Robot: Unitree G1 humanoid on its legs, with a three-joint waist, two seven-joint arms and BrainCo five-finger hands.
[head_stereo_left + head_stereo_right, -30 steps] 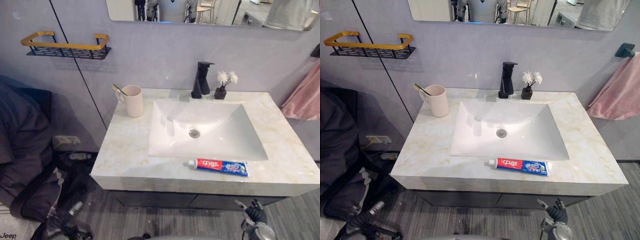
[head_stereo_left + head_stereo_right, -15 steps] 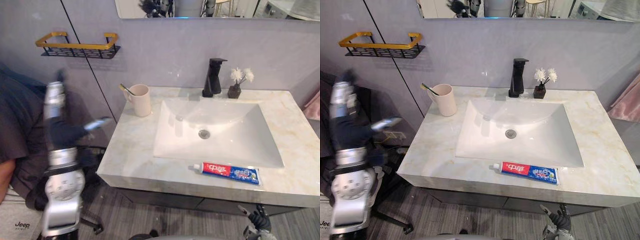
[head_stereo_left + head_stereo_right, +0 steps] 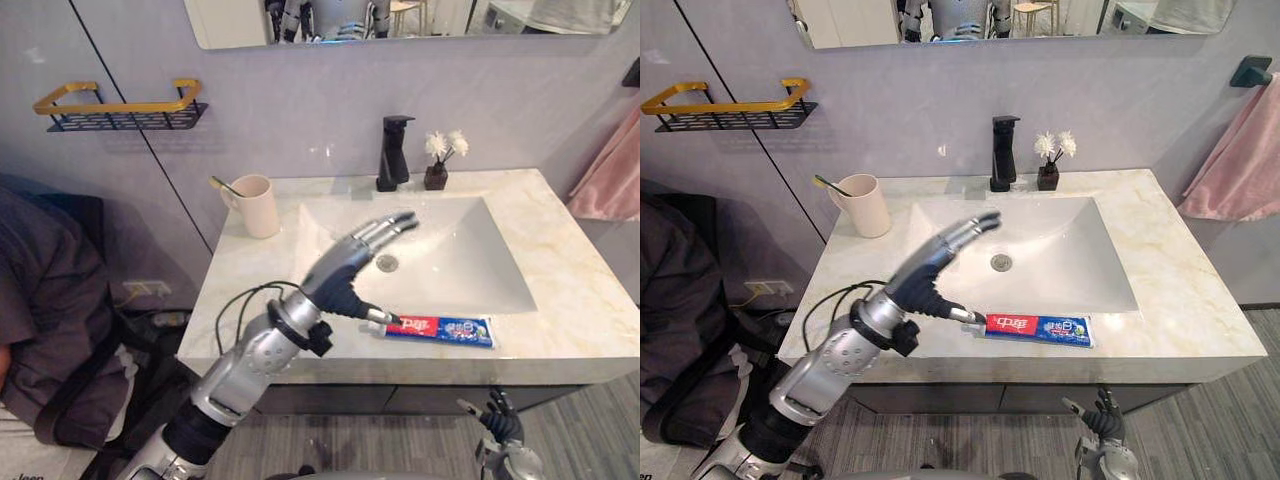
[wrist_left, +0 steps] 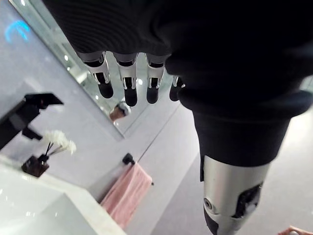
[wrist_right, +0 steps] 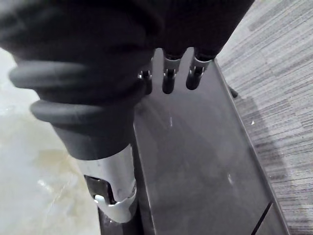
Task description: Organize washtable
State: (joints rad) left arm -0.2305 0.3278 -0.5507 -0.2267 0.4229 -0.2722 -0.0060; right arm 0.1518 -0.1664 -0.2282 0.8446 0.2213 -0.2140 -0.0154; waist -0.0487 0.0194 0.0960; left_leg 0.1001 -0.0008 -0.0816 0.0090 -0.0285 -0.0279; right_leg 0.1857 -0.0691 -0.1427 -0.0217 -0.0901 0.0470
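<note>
Surface [image 3: 560, 235]: pale marble top, mostly bare. As I judge it the tidying has hardly begun, since nothing on it looks gathered or put away.
Basin [image 3: 470, 285]: white and empty, set in the middle of the surface; nothing to clear here.
Wall rack [image 3: 115, 108]: black with a gold rail, empty, on the wall to the left of the surface (a possible home for loose things, though that is a guess).
Left robot hand [image 3: 348, 268]: reaches over the near left part of the basin, fingers straight and together, thumb held apart and pointing down toward the tube's cap. It holds nothing, and I cannot tell whether the thumb touches the cap.
Cup [image 3: 262, 205]: beige, upright at the back left corner of the surface, already looking in order.
Toothpaste tube [image 3: 440, 328]: lies flat on the front strip of the surface, between the basin and the front edge, cap toward the left robot hand. It is the one item plainly out of place and not yet picked up, so most of what is left is grasping it and stowing it.
Right robot hand [image 3: 497, 418]: low, below the front edge of the surface, fingers loose and empty, idle.
Toothbrush [image 3: 225, 186]: leans in the cup, its end poking out over the rim.
</note>
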